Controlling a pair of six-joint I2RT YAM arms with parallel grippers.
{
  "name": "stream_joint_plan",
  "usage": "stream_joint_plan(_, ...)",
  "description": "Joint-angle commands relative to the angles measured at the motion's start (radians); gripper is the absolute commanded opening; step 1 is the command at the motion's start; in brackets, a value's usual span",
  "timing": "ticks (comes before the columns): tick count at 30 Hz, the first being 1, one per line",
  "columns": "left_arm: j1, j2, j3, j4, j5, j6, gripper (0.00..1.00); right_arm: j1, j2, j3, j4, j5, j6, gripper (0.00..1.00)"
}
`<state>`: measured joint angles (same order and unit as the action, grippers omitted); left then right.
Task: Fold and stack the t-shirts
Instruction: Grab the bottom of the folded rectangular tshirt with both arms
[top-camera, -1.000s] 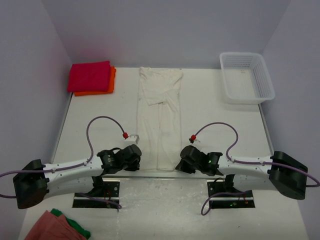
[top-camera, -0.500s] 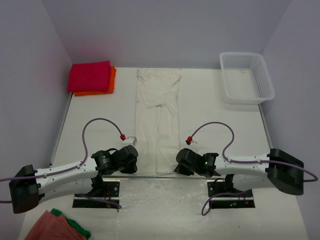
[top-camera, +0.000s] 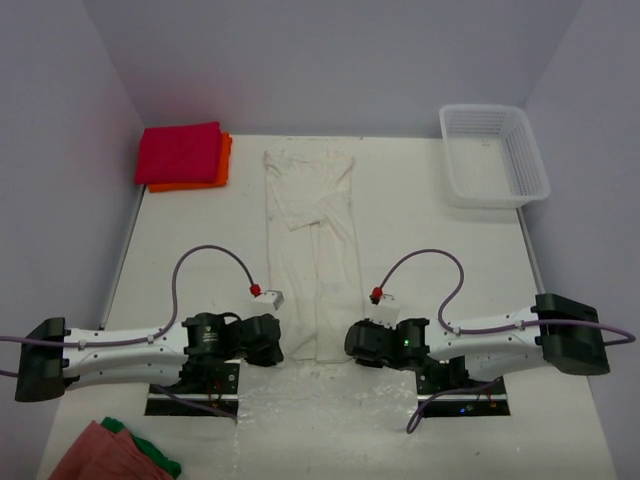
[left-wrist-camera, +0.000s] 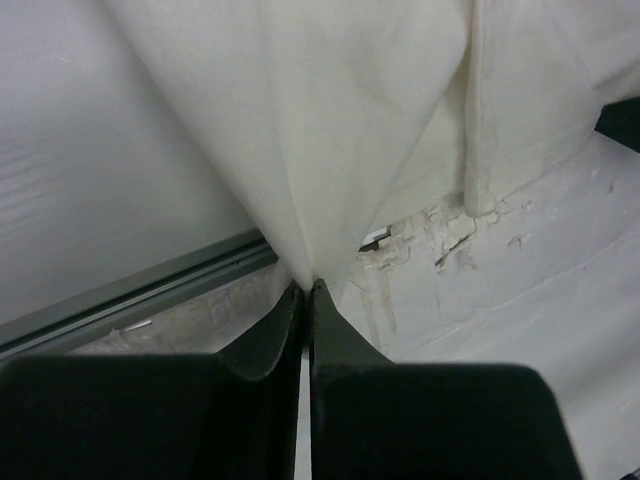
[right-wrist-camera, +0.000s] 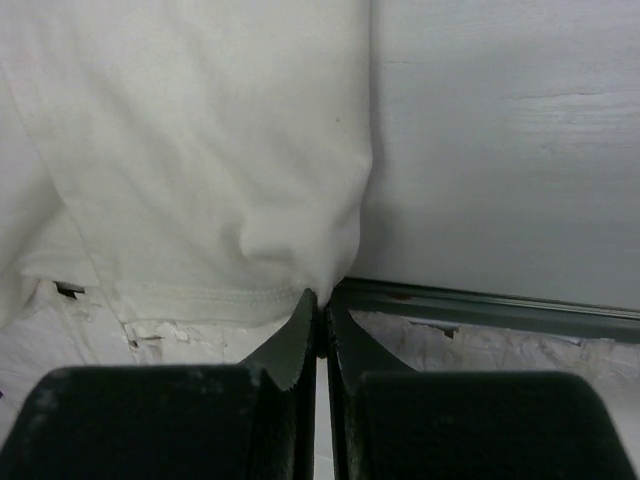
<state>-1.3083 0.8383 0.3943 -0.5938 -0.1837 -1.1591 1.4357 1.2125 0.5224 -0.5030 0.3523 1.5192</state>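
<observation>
The cream shirt (top-camera: 310, 240) lay in the top view as a long narrow strip down the middle of the surface (top-camera: 430, 240), collar end far and hem at the near edge. The left end effector (top-camera: 280, 350) and right end effector (top-camera: 350, 348) sat at the two hem corners. The magenta shirt (top-camera: 180, 152) lay folded on the orange shirt (top-camera: 226, 160) at the far left corner. A basket (top-camera: 480, 112) stood far right, well apart. Pink and green cloths (top-camera: 110, 455) lay at the near left.

In the left wrist view, the left end effector (left-wrist-camera: 305, 290) was pressed together, pinching a gathered point of the cream shirt (left-wrist-camera: 330, 120), which fanned out from the tips.

In the right wrist view, the right end effector (right-wrist-camera: 322, 300) was likewise pinching the shirt (right-wrist-camera: 200, 130) just beside its stitched hem.

The cloth looked light, thin, limp and easily creased. It would likely drape and drag rather than hold a shape. The hem corners seemed the right hold, kept even on both sides, since so small a pinch might slip.

No brand, label or writing could be read in any view.
</observation>
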Motion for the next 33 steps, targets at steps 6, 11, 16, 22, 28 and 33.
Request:
stream_joint_plan(6, -0.026, -0.059, 0.083, -0.167, -0.154, -0.071, 0.0, 0.063, -0.048, 0.04, -0.287, 0.086, 0.079, 0.0)
stream_joint_plan(11, -0.026, 0.025, 0.187, -0.184, -0.198, -0.034, 0.0, 0.061, -0.079, 0.112, -0.348, 0.139, 0.036, 0.0)
stream_joint_plan(16, -0.026, 0.047, 0.178, -0.143, -0.163, -0.025, 0.0, 0.063, -0.062, 0.136, -0.344, 0.14, 0.004, 0.0)
stream_joint_plan(22, -0.026, 0.027, 0.155, -0.143, -0.137, -0.031, 0.0, 0.061, -0.068, 0.12, -0.293, 0.132, -0.03, 0.0)
stream_joint_plan(28, -0.04, 0.042, 0.146, -0.138, -0.132, -0.05, 0.0, 0.063, -0.059, 0.123, -0.235, 0.123, -0.103, 0.0)
stream_joint_plan(33, -0.055, 0.083, 0.167, -0.161, -0.22, -0.068, 0.0, 0.045, -0.06, 0.143, -0.22, 0.14, -0.189, 0.0)
